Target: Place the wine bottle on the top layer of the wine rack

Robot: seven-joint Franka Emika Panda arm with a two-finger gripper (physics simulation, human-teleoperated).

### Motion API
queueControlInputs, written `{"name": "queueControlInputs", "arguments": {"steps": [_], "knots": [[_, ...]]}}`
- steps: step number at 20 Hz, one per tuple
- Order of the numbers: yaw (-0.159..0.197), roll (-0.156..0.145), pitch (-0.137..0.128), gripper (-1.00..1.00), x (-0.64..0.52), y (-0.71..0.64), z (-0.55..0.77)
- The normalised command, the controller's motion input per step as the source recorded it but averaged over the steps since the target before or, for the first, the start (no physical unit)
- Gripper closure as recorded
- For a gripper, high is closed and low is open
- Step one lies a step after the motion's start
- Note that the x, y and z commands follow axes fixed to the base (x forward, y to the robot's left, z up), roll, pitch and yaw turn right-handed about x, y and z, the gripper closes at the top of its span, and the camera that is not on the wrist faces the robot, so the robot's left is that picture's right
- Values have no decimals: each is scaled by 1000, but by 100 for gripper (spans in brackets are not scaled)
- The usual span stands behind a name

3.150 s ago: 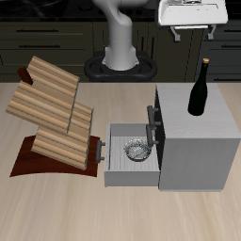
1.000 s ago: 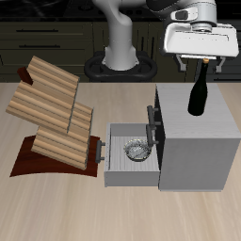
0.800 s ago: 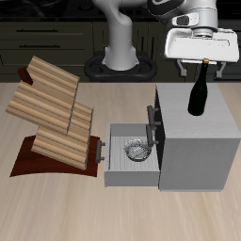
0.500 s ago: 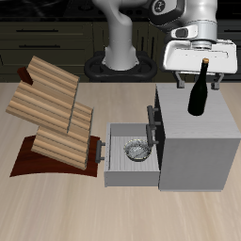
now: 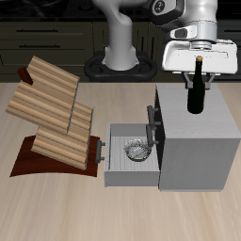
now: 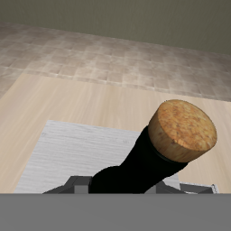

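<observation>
Light wood table (image 5: 122, 212) w/ wine rack (image 5: 55, 118) & grey drawer cabinet (image 5: 193, 151) on it.

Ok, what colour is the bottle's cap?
Gold-tan, speckled like cork, on the black wine bottle; the cap shows best in the wrist view.

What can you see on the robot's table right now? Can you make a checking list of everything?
Surface: pale wooden table, kitchen counters behind it.
Wine bottle: dark, standing upright on top of the grey cabinet; its tan cap shows close up in the wrist view.
Wine rack: tilted wooden tiers on a dark curved base; its top layer holds nothing.
Clutter: the cabinet's drawer is pulled open with a small glass bowl inside.
Claw: lowered around the bottle's neck, fingers either side; whether it is squeezing yet cannot be told.
Cables: nothing seen.
Surroundings: dark cupboards at the back; tiled floor in the wrist view.
</observation>
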Motion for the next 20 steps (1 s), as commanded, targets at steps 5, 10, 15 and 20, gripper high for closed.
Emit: {"name": "queueControlInputs", "arguments": {"steps": [5, 10, 15, 20], "knots": [[-78, -12, -14, 100, -114, -155, 268], [-136, -3, 13, 100, -242, -217, 271], [-62, 29, -17, 100, -286, -127, 142], [-187, 76, 64, 100, -328, -271, 163]]}}
